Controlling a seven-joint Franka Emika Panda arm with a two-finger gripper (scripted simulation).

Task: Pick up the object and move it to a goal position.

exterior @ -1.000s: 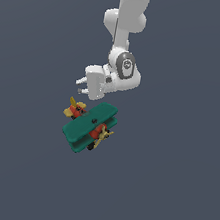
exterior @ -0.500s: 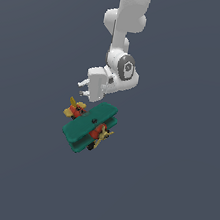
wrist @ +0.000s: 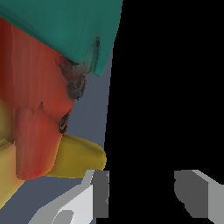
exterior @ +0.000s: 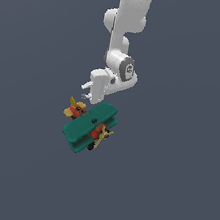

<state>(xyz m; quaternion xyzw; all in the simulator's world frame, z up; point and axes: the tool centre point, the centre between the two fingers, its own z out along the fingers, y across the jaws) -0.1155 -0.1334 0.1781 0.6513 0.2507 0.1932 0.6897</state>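
The gripper [exterior: 88,93] hung at the lower end of the white arm [exterior: 125,38], angled toward seven o'clock in the exterior view. In the wrist view its two grey fingers [wrist: 99,192] stood apart with an open gap between them, and nothing sat in that gap. From the exterior view the fingertips appeared just above the toy biplane [exterior: 89,125], at about eleven o'clock from the middle of its wings; whether they touched it could not be told at that size.

The biplane lay below the gripper, its two teal-green wings [exterior: 86,128] stacked one over the other and running from about seven o'clock to one o'clock. A red-orange body [exterior: 75,110] with yellow parts [exterior: 73,102] stuck out at ten o'clock from the wings, nearest the fingertips. More red-orange and a yellow piece [exterior: 106,133] showed at four o'clock between the wing edges, with a small dark wheel [exterior: 90,147] low beside them.

In the wrist view the plane filled the side away from the black region [wrist: 170,87]: a teal wing [wrist: 70,26] above, the red-orange body [wrist: 35,100] under it, and a yellow rounded part [wrist: 78,157] reaching toward one finger, close to it.

Around everything lay a plain dark grey-blue ground [exterior: 170,183].
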